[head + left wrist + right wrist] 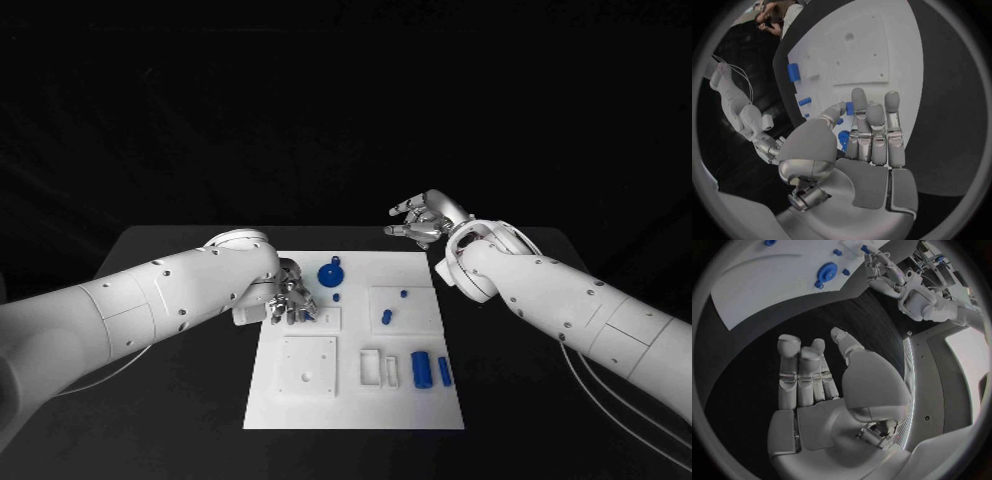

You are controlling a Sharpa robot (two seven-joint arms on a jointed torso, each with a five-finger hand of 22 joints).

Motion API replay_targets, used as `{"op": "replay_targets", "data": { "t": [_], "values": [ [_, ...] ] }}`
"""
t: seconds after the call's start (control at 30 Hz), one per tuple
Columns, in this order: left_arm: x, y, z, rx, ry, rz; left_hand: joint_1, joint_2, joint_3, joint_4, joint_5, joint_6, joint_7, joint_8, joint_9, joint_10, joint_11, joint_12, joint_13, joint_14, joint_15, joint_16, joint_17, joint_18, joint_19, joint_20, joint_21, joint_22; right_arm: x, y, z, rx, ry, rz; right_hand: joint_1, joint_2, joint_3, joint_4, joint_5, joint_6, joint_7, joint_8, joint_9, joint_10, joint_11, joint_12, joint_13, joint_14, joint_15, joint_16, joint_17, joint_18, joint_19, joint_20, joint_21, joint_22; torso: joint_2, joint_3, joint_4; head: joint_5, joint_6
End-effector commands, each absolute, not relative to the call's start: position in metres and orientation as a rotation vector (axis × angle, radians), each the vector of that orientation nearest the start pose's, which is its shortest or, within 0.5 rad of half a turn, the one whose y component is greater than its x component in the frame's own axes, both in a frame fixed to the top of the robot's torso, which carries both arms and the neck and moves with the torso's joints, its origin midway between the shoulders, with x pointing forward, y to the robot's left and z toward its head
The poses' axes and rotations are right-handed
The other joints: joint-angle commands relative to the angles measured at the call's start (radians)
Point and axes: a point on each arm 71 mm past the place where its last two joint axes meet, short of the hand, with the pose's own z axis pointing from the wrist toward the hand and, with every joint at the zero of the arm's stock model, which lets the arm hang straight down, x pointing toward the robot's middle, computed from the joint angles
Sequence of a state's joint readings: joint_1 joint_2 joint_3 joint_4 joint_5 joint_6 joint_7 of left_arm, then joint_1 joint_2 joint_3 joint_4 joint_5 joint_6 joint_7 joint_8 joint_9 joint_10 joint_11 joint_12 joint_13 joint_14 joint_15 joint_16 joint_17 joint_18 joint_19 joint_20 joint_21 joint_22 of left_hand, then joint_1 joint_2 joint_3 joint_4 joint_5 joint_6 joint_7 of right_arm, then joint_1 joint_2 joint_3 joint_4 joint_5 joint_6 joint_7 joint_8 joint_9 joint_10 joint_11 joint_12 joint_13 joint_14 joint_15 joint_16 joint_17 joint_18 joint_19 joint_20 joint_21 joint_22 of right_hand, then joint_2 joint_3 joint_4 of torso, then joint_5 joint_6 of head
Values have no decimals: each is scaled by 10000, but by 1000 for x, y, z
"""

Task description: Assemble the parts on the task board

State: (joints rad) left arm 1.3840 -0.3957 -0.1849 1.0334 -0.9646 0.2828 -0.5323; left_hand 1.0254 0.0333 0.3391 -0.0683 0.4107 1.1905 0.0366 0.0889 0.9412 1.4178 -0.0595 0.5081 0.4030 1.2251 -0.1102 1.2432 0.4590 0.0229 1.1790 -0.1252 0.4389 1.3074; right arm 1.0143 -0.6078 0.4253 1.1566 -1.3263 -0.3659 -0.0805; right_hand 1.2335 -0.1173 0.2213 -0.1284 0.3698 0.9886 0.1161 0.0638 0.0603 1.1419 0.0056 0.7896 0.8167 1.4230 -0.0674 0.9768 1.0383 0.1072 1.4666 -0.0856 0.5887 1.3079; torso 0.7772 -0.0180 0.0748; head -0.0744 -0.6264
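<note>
While my left hand pinches a small blue part over the white board, my right hand hovers empty, fingers apart, beyond the board's far corner.

Left robot hand above task board

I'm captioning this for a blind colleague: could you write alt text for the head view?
The left hand reaches down onto the white task board, fingers at a small blue part. The right hand is raised beyond the board's far right corner, holding nothing. More blue parts lie on the board, including a round one.
</note>
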Motion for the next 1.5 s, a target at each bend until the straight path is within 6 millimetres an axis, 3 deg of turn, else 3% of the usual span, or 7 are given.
{"op": "replay_targets", "data": {
  "t": [0.03,0.63,1.13,1.5],
  "values": [
    [561,124,-199,-128,24365,-2411,108,33,2157,-2127,25,408,-344,-21,5,-65,-19,55,9,-77,24,48,-14,-5,-76,-31,40,223,566,-223,-156,3829,14468,7312,-55,61,13,-13,31,68,-18,-27,12,-32,-54,24,3,26,-22,-8,13,72,494,-25,20,508,-2,-2,9,-1,-10],
    [566,110,-194,479,24584,-2008,120,121,2110,-2096,-98,288,-320,-11,187,-218,8,207,56,-186,51,152,-123,1,-170,-2,112,218,566,-219,-156,3826,14485,7375,-55,61,13,-13,31,68,-18,-27,12,-32,-54,24,3,26,-22,-8,13,72,494,-25,20,508,-2,0,-1,-57,-10],
    [571,108,-192,617,24633,-1747,152,136,2089,-2089,-137,247,-308,-16,283,-332,16,348,77,-269,66,282,-207,8,-233,14,177,218,566,-217,-156,3825,14491,7415,-55,61,13,-13,31,68,-18,-27,12,-32,-54,24,3,26,-22,-8,13,72,494,-25,20,508,-5,-24,25,-107,-27],
    [576,110,-192,613,24802,-1621,202,173,2047,-2062,-251,213,-293,-44,303,-420,34,421,91,-344,83,346,-276,4,-292,31,195,217,566,-214,-156,3816,14484,7466,-79,60,64,-61,36,73,-17,-26,12,-34,-55,23,7,21,-21,-19,11,71,493,-24,20,514,1,-12,-1,-132,-8]
  ]
}}
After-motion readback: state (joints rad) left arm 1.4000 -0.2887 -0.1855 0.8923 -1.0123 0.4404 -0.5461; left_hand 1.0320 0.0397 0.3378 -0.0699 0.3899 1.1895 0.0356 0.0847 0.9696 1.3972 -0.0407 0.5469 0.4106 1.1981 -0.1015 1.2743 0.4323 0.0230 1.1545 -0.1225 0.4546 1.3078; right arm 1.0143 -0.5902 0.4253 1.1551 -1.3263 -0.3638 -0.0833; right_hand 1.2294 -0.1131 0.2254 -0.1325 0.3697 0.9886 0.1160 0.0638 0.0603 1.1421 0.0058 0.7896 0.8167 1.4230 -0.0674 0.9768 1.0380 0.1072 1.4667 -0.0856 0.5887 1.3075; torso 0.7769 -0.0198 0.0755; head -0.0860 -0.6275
